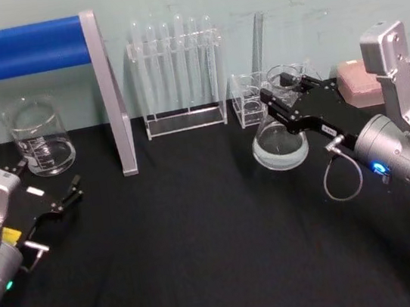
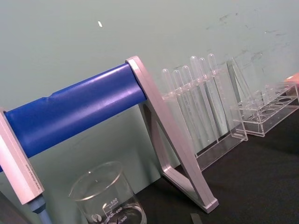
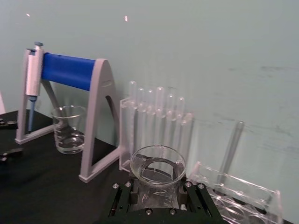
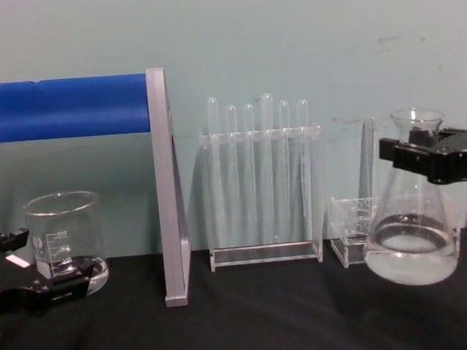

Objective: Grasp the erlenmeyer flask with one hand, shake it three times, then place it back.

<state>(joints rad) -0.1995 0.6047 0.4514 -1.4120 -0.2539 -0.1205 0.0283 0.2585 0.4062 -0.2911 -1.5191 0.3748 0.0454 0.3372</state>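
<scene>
My right gripper [image 1: 282, 91], fingers closed on the neck, holds the erlenmeyer flask [image 1: 280, 147] at 2 o'clock. My left gripper [image 1: 48, 179] rests wide open at 8 o'clock. Risks: smooth glass slipping mid-shake, or striking the small rack [image 1: 248, 103] just behind. Count: one flask, one beaker [image 1: 39, 139], six test tubes [image 1: 176, 58].
</scene>
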